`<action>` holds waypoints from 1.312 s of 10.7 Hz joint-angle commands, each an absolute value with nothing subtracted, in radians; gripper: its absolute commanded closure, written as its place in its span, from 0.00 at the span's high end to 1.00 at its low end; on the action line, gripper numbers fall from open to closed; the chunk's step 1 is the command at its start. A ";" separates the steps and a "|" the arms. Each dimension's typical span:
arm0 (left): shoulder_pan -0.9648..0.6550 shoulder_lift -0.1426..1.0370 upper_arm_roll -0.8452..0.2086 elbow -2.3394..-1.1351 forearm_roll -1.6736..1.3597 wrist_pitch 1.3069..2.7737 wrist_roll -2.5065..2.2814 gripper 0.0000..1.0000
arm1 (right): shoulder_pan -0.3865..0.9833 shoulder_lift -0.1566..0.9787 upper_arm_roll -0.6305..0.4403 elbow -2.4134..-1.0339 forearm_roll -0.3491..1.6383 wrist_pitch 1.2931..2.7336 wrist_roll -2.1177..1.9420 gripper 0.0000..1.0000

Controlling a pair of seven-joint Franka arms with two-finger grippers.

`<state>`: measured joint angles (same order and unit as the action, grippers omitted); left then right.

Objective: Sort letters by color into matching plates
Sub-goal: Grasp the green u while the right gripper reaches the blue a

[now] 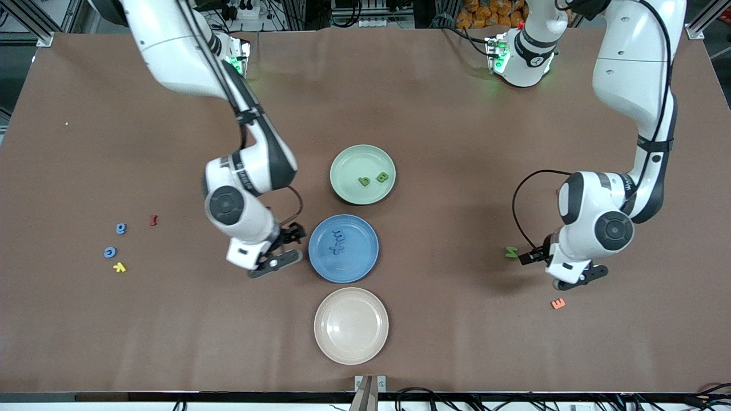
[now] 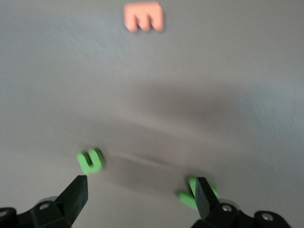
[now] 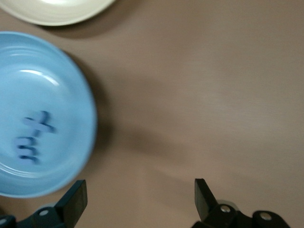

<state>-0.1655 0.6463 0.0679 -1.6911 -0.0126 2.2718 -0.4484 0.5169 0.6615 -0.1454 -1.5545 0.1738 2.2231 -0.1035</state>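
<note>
The left gripper hung over the brown table with its fingers spread apart. One green letter lay just beside one fingertip, another green letter partly hidden by the second. An orange letter lay well apart.

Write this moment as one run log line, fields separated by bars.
right gripper: open, beside blue plate | left gripper: open, over green letters | blue plate: two blue letters

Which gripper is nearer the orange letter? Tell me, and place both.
Left. The left gripper, open, sits low over the green letters, near the orange letter at the left arm's end of the table. The right gripper, open, is beside the blue plate, well away from it.
</note>
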 commanded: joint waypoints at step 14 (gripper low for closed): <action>-0.091 0.654 0.054 -1.893 0.014 2.554 -0.699 1.00 | -0.070 0.411 -0.198 -1.934 0.156 2.295 -0.757 1.00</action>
